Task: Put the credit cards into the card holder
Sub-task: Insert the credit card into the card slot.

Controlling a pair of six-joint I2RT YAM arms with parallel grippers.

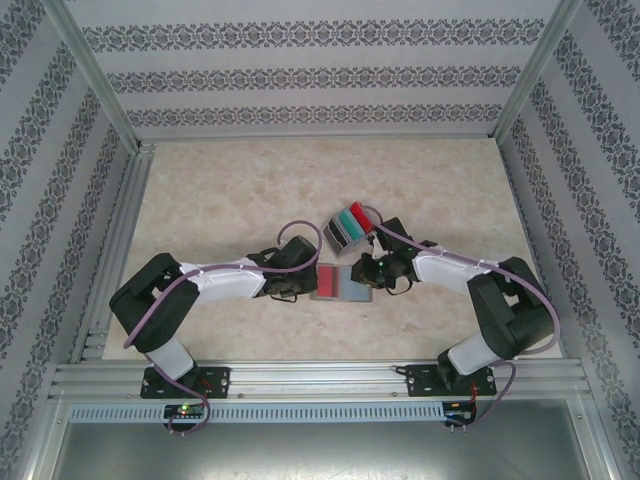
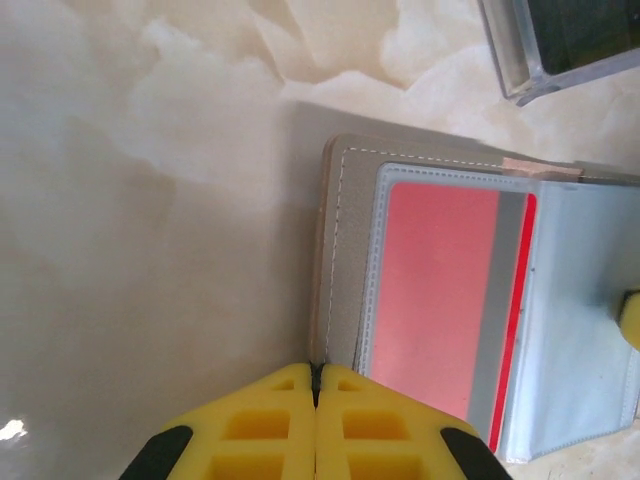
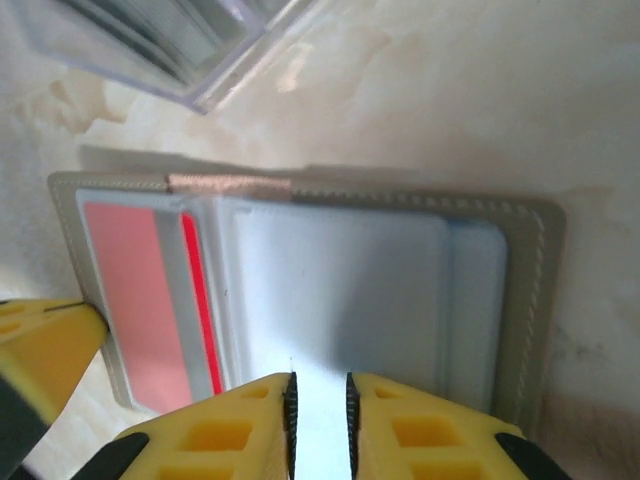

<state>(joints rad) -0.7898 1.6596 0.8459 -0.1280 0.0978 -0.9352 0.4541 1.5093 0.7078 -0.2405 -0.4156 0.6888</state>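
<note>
Right, card holder point(image 1: 342, 283) lies open, flat near the marbled table's point(image 1: 220, 200) middle: stitched taupe cover, frosted sleeves, red card point(image 2: 440, 290) inside. Left gripper point(image 2: 317, 372) jaws together at the cover's edge. Right gripper point(image 3: 318, 385) jaws a slit apart on a sleeve, pinch unclear.

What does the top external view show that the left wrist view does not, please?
Overhead adds the left arm and right arm, plus teal and red credit cards standing in the clear box. The left wrist view adds stitching on the card holder and the left hand, fingertips together at that edge. Both share the open card holder with a red card in its sleeve.
</note>
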